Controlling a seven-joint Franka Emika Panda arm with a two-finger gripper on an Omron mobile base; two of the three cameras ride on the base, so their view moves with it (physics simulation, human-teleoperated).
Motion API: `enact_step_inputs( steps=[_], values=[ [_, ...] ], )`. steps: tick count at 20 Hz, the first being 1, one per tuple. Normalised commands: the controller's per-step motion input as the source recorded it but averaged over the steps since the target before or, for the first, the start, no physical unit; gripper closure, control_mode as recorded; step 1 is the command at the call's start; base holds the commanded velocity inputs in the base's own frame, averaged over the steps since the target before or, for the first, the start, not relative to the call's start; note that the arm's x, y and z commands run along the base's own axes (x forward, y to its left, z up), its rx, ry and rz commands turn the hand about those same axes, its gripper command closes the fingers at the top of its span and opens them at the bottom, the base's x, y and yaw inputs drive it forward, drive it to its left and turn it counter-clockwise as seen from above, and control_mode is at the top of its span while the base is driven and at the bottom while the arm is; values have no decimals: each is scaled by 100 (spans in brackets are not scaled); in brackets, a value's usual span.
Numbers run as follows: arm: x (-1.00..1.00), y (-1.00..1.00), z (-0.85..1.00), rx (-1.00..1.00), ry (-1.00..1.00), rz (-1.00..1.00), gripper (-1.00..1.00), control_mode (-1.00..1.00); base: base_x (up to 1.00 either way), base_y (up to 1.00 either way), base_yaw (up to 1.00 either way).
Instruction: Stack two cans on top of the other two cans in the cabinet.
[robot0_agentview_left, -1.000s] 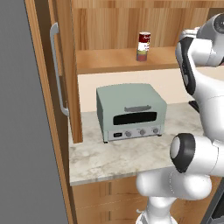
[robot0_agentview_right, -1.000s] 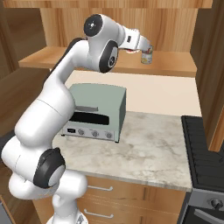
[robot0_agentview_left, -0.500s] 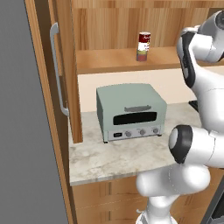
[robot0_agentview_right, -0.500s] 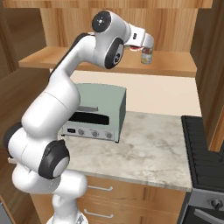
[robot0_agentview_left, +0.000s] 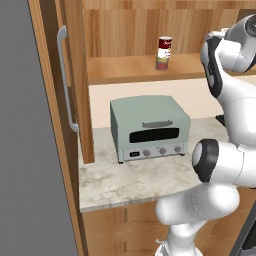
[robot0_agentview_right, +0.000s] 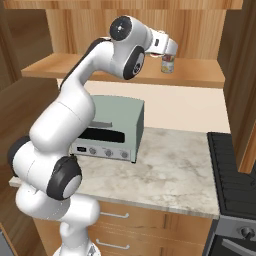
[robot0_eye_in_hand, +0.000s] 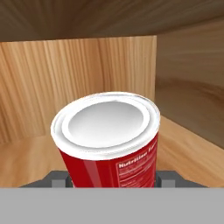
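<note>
- In the hand view a red can (robot0_eye_in_hand: 107, 142) with a silver lid stands in the lower centre of the frame, between the two dark fingertips (robot0_eye_in_hand: 59, 178) that rise at either side of its base.
- The gripper (robot0_eye_in_hand: 109, 179) is clamped on this red can; the tips press against its sides.
- Behind the can lie the wood-grain back wall and shelf of the cabinet (robot0_eye_in_hand: 183, 78).
- In the right base view the gripper (robot0_agentview_right: 170, 50) sits in the upper centre, right above a can (robot0_agentview_right: 168, 64) on the shelf (robot0_agentview_right: 65, 67); whether that is one can or a red can set on a greenish one is hard to tell at this size.
- In the left base view, upper centre, a dark red and white can (robot0_agentview_left: 164, 46) stands stacked on a greenish-grey can (robot0_agentview_left: 162, 63) on the shelf plank.
- The cabinet door (robot0_agentview_left: 75, 85) stands open at the left of that view, its long grey bar handle (robot0_agentview_left: 65, 80) upright.
- A grey-green toaster oven (robot0_agentview_left: 149, 127) sits on the marble counter (robot0_agentview_left: 130, 180) below the shelf, mid-frame.
- A dark stove top (robot0_agentview_right: 235, 170) lies at the right edge of the right base view.
</note>
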Motion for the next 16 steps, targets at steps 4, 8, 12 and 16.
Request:
enact_step_inputs(
  steps=[4, 8, 12, 16],
  values=[
    [25, -10, 0, 0, 0, 0, 100, -100, 0, 0, 0],
    [25, -11, 0, 0, 0, 0, 100, -100, 0, 0, 0],
    [18, -15, 0, 0, 0, 1, 100, -100, 0, 0, 0],
    [11, -15, 0, 0, 2, 3, 100, -100, 0, 0, 0]
  ],
)
